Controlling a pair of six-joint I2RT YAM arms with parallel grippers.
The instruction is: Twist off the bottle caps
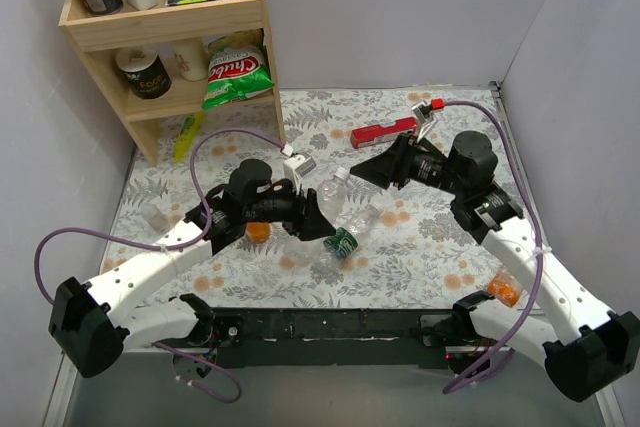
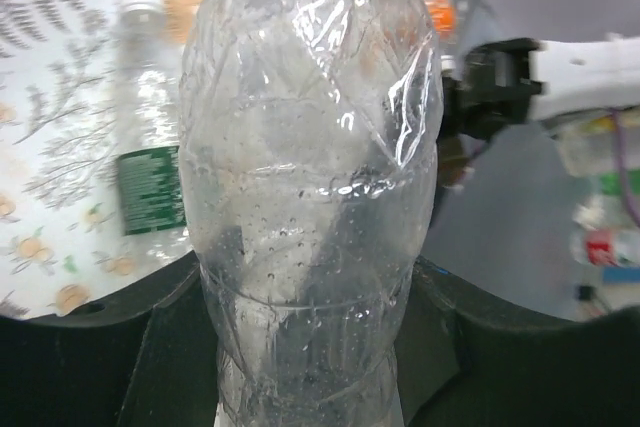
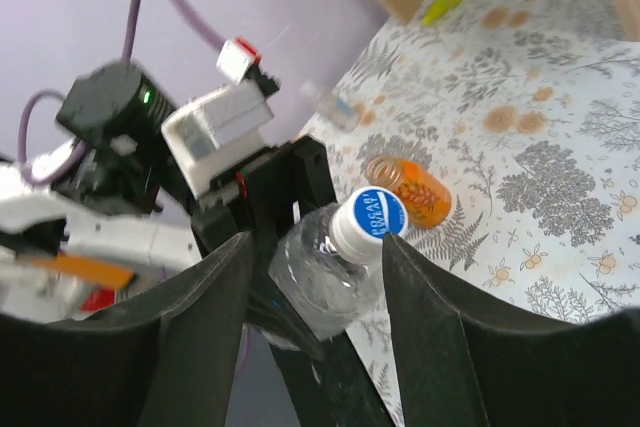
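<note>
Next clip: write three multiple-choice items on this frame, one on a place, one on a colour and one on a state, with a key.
1. Where is the green-labelled bottle?
A. lying on the table
B. in the right gripper
C. upright in the left gripper

2. What colour is the cap on the clear bottle that the left gripper holds?
A. green
B. white, with blue print on top
C. orange

3. How does the right gripper stand?
A. clamped on the cap
B. open, not yet around the cap
C. shut, away from the bottle

Key:
1 A: it lies on the patterned cloth beside the held bottle.
2 B: the right wrist view shows the cap head-on.
3 B: the cap is still ahead of the fingertips.
</note>
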